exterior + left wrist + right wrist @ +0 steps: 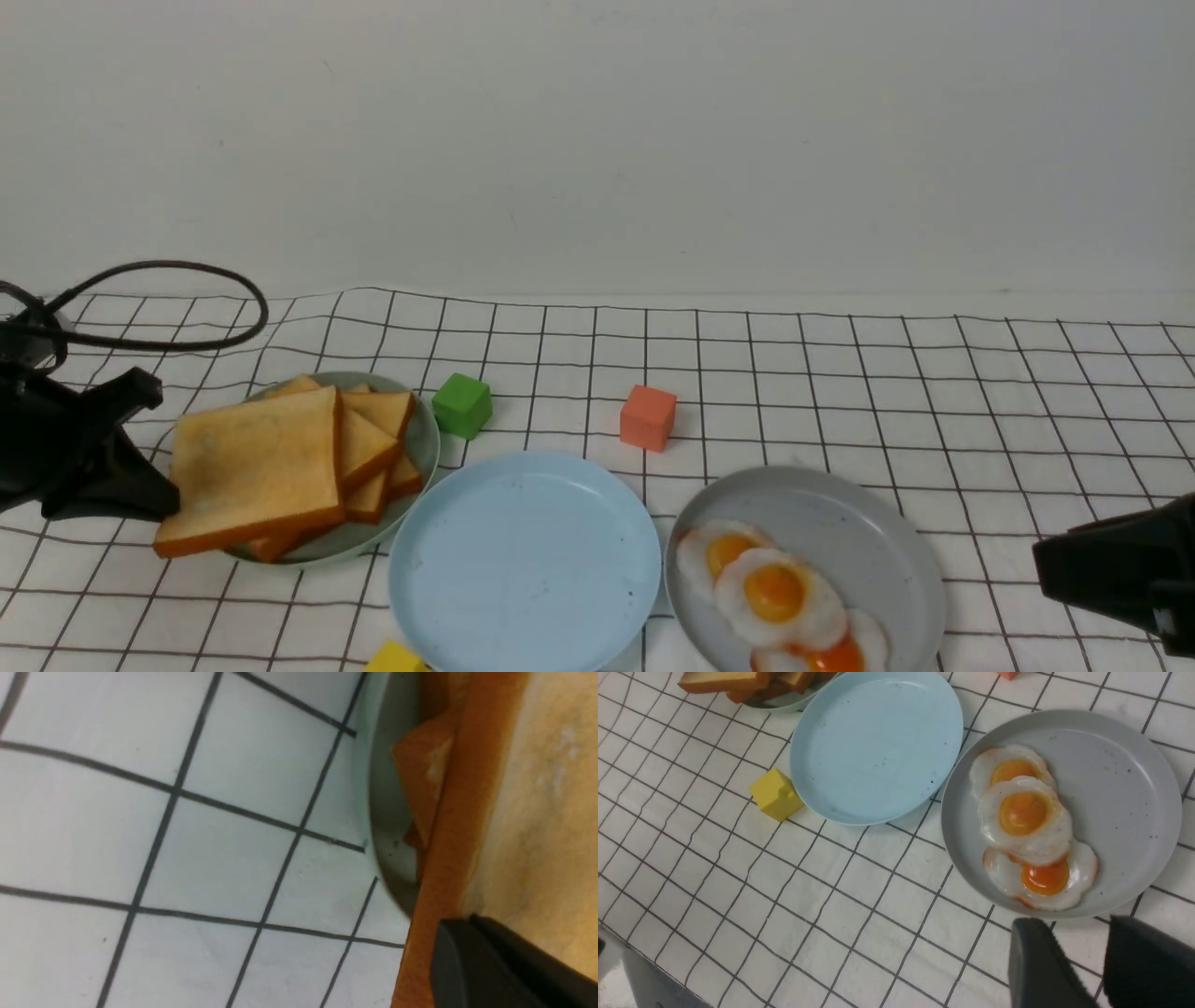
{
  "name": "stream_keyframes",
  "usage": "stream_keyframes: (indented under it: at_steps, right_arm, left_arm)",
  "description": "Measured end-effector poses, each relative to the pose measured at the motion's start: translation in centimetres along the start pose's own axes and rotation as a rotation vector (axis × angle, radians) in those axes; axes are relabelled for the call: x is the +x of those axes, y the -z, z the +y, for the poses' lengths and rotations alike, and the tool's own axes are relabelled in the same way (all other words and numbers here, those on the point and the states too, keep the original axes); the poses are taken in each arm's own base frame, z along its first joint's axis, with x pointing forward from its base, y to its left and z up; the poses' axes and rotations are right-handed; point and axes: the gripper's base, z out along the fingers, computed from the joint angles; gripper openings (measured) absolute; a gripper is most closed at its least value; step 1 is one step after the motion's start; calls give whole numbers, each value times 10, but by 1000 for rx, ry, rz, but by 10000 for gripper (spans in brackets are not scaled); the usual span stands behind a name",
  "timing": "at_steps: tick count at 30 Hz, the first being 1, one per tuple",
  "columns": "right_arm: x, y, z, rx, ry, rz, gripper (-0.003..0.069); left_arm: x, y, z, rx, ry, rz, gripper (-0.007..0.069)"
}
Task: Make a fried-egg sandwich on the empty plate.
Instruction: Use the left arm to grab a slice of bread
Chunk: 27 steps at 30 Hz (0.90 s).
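Left gripper (154, 448): shut, touching the left edge of the top toast slice (257, 467), stacked on the pale green plate (425, 439).
Right gripper (1080, 942): narrowly parted, holding nothing, just beside the speckled grey plate (859, 532).
Light blue plate (523, 560): bare, on the surface (840, 392) between both plates.
Fried eggs (775, 593): three, overlapping, on the speckled grey plate.

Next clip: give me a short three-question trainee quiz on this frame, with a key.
1. True or false: the round light blue plate already holds food.
2. How many white fried eggs lie on the speckled grey plate?
3. The left tool touches: A) the top golden-brown toast slice; B) a fried egg; C) the green cube.
Key: 1 false; 2 three; 3 A.
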Motion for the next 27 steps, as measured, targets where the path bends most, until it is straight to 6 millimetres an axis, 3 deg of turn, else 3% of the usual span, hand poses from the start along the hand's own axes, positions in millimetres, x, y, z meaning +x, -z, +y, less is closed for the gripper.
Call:
stream_keyframes:
  at_steps: [5,15,19,24,27]
  right_arm:
    - [1,0,0,-2,0,9,241]
    - [1,0,0,-2,1,12,241]
    - [1,0,0,-2,1,12,241]
    - [1,0,0,-2,2,15,241]
    - [1,0,0,-2,2,16,241]
  left_arm:
    - [-5,16,-12,27,-40,-40,-13]
    - [-5,17,-17,81,-53,-39,15]
    - [-6,12,-14,75,-17,-37,95]
    - [-10,7,-9,52,1,-55,264]
    - [-11,6,-8,50,9,-61,328]
